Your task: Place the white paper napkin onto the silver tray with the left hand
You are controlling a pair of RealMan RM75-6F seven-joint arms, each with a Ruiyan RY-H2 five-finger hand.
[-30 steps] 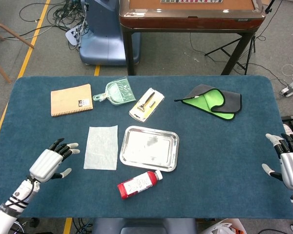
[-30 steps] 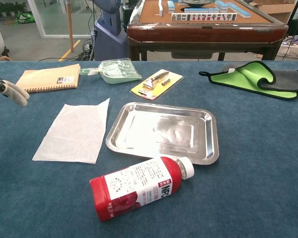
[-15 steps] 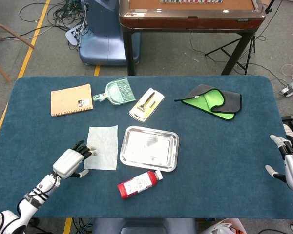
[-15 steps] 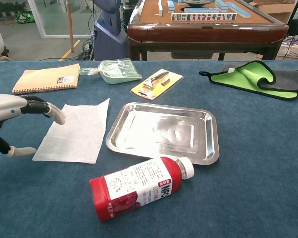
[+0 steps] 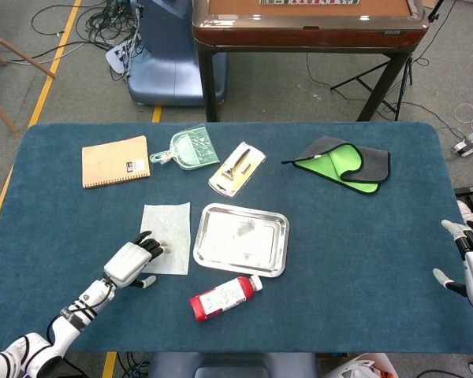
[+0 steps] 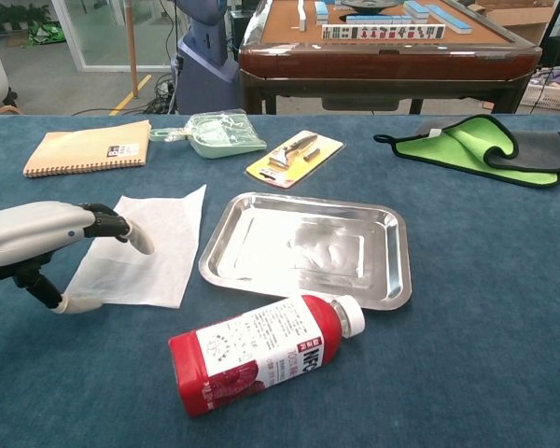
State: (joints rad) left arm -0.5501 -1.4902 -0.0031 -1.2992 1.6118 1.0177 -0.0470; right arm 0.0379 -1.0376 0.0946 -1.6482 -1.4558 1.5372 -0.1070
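Observation:
The white paper napkin (image 5: 169, 225) (image 6: 154, 238) lies flat on the blue table, just left of the silver tray (image 5: 240, 239) (image 6: 308, 247), which has nothing in it. My left hand (image 5: 134, 261) (image 6: 47, 245) hovers over the napkin's near left corner with its fingers stretched out over the paper and the thumb low beside the edge; it holds nothing. At the table's right edge my right hand (image 5: 471, 266) stays open, seen only in the head view.
A red bottle (image 5: 224, 298) (image 6: 261, 353) lies on its side in front of the tray. Along the back are a tan notebook (image 5: 115, 161), a green dustpan (image 5: 188, 147), a packaged tool (image 5: 237, 168) and a green-grey cloth (image 5: 345, 163).
My left hand has moved right and down from the table's left edge until its fingers reach over the napkin's near corner. The right hand has drawn slightly back toward the table edge.

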